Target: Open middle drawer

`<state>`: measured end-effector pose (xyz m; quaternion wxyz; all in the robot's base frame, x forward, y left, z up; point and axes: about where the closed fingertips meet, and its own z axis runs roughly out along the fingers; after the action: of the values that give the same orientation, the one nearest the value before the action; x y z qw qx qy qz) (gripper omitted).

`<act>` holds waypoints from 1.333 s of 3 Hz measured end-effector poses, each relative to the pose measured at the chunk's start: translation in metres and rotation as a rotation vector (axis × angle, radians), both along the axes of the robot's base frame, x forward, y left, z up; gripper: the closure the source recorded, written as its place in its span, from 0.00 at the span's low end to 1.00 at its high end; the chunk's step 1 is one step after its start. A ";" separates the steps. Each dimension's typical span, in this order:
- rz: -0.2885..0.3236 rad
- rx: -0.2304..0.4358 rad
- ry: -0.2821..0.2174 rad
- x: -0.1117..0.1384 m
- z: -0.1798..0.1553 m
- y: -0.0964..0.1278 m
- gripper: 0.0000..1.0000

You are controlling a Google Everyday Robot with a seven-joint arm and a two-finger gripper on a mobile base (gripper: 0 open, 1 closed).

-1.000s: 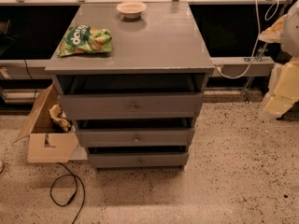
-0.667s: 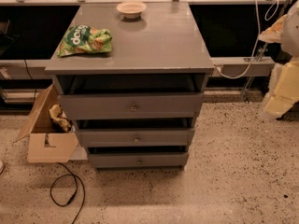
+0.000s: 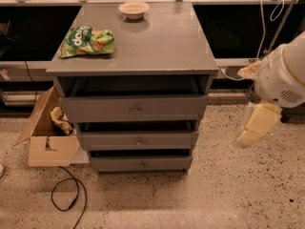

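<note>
As the claw [image 3: 256,124] hangs rightward, the middle drawer [image 3: 138,140] sits untouched

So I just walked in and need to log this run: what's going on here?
A one-armed robot is set to open the middle drawer of a grey three-drawer cabinet. Its gripper hangs in the air to the right of the cabinet, touching nothing, so the drawer's round knob is untouched. A green snack bag and a small bowl sit on top; an open cardboard box stands on the floor beside it.

Tool [image 3: 251,131] right of middle drawer [image 3: 114,140]
</note>
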<state>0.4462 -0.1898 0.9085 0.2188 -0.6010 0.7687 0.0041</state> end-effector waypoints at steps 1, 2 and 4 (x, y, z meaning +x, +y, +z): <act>0.011 0.072 0.010 0.008 -0.054 0.026 0.00; 0.023 0.168 0.021 0.025 -0.106 0.060 0.00; 0.028 0.152 0.036 0.030 -0.139 0.064 0.00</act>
<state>0.4767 -0.1260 0.7693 0.2500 -0.5931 0.7615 0.0765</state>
